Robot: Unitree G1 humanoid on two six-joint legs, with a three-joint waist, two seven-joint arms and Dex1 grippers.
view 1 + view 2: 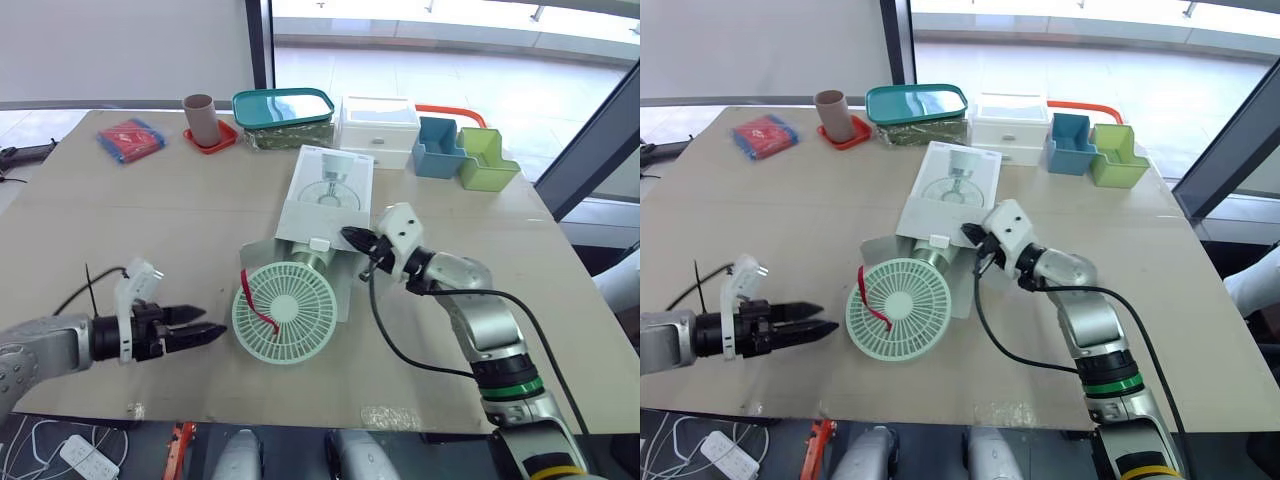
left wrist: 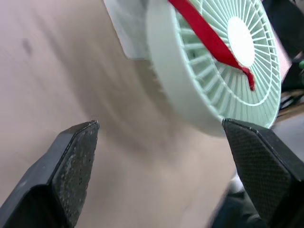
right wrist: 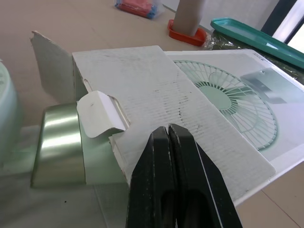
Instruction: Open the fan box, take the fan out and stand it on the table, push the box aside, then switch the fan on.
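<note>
Two fingers (image 3: 161,156) of the right gripper (image 1: 348,237) are pressed tightly together with nothing between them. Their tips are at the top face of the fan box (image 1: 325,195), near its open end; I cannot tell if they touch the cardboard. The left gripper (image 1: 213,323) is spread wide and empty, just beside the rim of the fan (image 1: 285,312). The fan lies tilted at the mouth of the box, near the front edge of the desk (image 1: 150,220), with its shiny metal neck between the open flaps. A red strap (image 1: 262,305) crosses the grille.
</note>
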